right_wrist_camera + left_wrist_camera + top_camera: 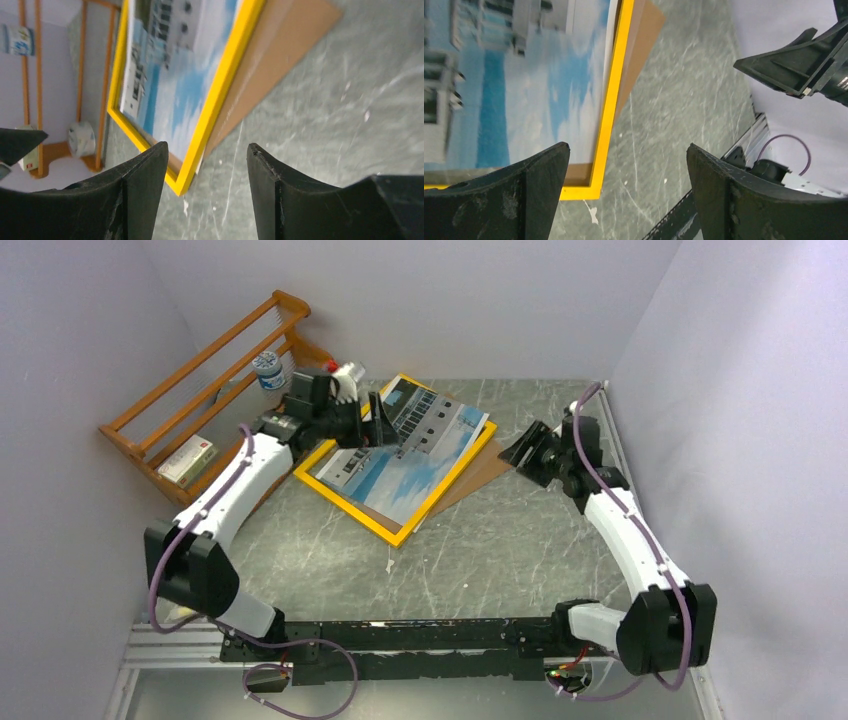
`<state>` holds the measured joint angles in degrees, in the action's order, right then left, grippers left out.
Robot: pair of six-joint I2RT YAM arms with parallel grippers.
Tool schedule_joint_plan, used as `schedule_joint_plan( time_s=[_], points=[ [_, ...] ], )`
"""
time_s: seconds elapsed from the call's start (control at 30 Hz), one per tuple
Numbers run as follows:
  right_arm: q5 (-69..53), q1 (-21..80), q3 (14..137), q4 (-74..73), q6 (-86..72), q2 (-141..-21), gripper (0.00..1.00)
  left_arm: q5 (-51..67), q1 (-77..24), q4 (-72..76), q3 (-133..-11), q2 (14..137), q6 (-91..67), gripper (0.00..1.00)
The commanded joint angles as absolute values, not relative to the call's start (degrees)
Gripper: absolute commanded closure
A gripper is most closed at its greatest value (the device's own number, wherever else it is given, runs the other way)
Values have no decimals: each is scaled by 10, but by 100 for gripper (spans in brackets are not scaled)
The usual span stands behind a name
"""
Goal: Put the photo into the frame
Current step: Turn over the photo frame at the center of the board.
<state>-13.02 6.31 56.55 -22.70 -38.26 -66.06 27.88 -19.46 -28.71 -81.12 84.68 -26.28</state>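
Note:
The frame, with its narrow yellow border, lies flat on the table left of centre. The photo, a white building under blue sky, lies picture up inside it, slightly skewed. A brown strip shows between the photo and the near border of the frame. My left gripper hovers over the frame's far left part. In its wrist view the left gripper is open and empty. My right gripper sits just right of the frame, apart from it. The right gripper is open and holds nothing; the frame and photo are ahead of it.
A brown hardboard panel sticks out from under the frame's right side. An orange-brown slatted rack stands at the back left with a cup and a small box. Purple walls close in both sides.

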Motion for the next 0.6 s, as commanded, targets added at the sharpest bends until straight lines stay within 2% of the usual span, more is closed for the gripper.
schedule_joint_plan(
  time_s=[0.0,0.07,0.23,0.47,0.57],
  points=[
    [-201,83,511,-133,-482,-685,37,261,-234,-321,-772,881,-266,10],
    [-206,95,501,-125,-493,-712,38,273,-254,-310,-750,899,-259,16],
    [-198,107,501,-145,-513,-767,42,247,-320,-286,-745,963,-234,24],
    [-179,107,480,-163,-521,-777,43,120,-393,-300,-833,1082,-198,32],
    [-166,107,467,-177,-514,-767,43,101,-401,-305,-876,1136,-191,36]
  ],
)
